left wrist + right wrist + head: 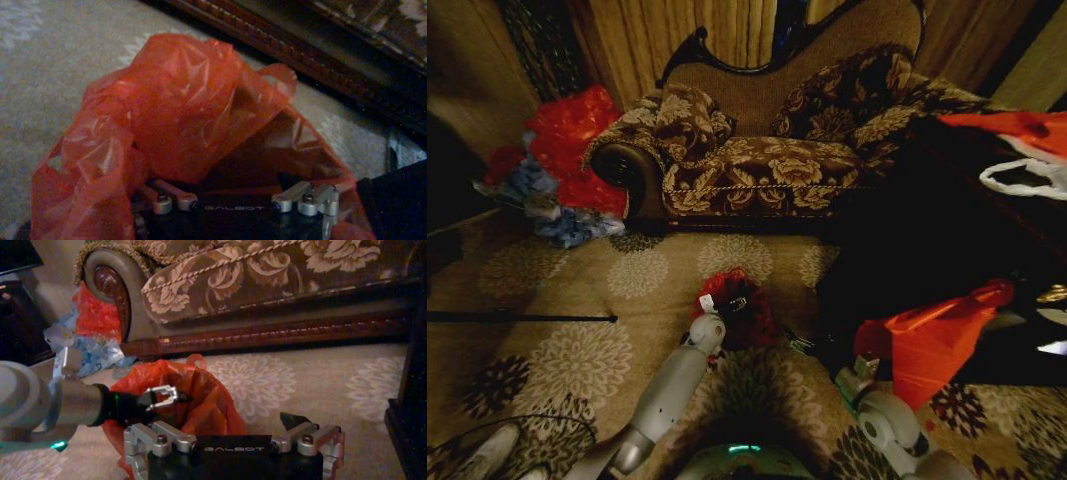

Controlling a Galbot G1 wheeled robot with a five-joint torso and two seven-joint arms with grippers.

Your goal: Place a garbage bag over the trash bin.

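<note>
Nearest the head camera, both arms reach forward over the patterned carpet (577, 380). Left gripper (727, 303) sits at the garbage bag (739, 300), which is draped over the trash bin on the floor just in front of the sofa (757, 160); the bin itself is hidden under red film. Its fingers are spread, not clamped on plastic. Right gripper (230, 427) hovers near the bag (193, 395) with jaws parted and empty. Bag mouth appears gathered and slack in the left wrist view (187, 115). Risk, as judged: thin film may snag on a fingertip and lift off the rim on withdrawal, or tip the light bin.
</note>
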